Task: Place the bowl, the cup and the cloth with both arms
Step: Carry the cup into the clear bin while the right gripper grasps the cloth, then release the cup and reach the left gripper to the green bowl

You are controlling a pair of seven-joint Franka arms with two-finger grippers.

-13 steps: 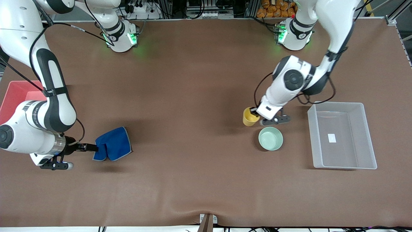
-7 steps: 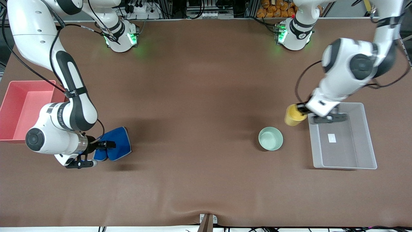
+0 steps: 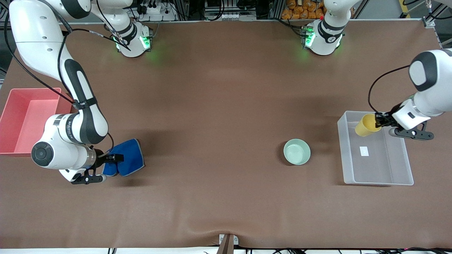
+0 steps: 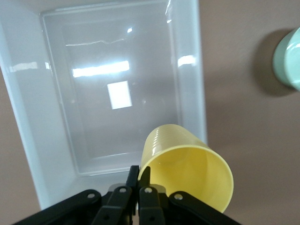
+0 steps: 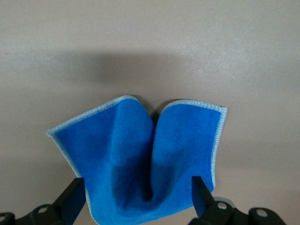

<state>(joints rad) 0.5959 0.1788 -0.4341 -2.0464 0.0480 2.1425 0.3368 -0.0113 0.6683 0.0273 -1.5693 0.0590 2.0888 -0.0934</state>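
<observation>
**Cup held over clear bin; cloth between spread fingers at the other end**

Left gripper is up over the clear bin, at the bin's end farther from the front cam. Its fingers are pinched together on the rim wall of the cup. Cup is yellow, tilted, mouth turned toward the wrist cam; in the left wrist view the cup hangs above the bin's corner w/ the gripper clamped on its edge. Bin has a white label on its floor, nothing else seen in it.

Bowl sits upright on the table, mint green, near the bin but apart from it, toward the middle of the table. Just its edge shows in the left wrist view.

Right gripper is low at the cloth, toward the right arm's end of the table. Fingers stand wide apart, one each side of the cloth's near edge. Right wrist view: cloth is blue w/ pale edging, bunched into a fold down its middle, lying on the table; gripper straddles it, fingers not squeezing it. Can't tell if the pads touch the fabric.

Pink bin sits at the table edge at the right arm's end, just beside that arm's forearm, apart from the cloth.
</observation>
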